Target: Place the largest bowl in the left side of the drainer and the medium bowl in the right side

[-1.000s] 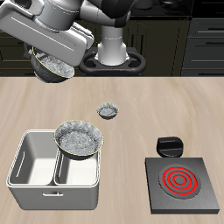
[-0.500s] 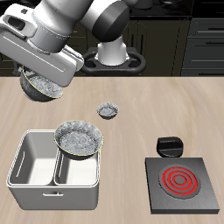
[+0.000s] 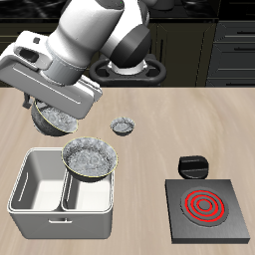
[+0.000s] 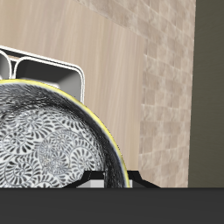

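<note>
The medium bowl (image 3: 56,120), grey and speckled inside, hangs in the air just behind the drainer (image 3: 30,199), held under my gripper (image 3: 52,110), which is shut on its rim. It fills the wrist view as the medium bowl (image 4: 52,144), with the drainer's rim (image 4: 44,68) beyond it. The largest bowl (image 3: 91,157) rests in the top of the drainer compartment nearer the hotplate, its rim above the drainer's edge. The other compartment (image 3: 40,179) holds nothing.
The smallest grey bowl (image 3: 122,126) stands on the table behind the drainer. A black hotplate with red rings (image 3: 204,207) lies near the front edge, with a black knob (image 3: 191,165) just behind it.
My arm has swung forward and down with the medium bowl, bringing it from high at the back to just behind the drainer. Nothing else has moved.
</note>
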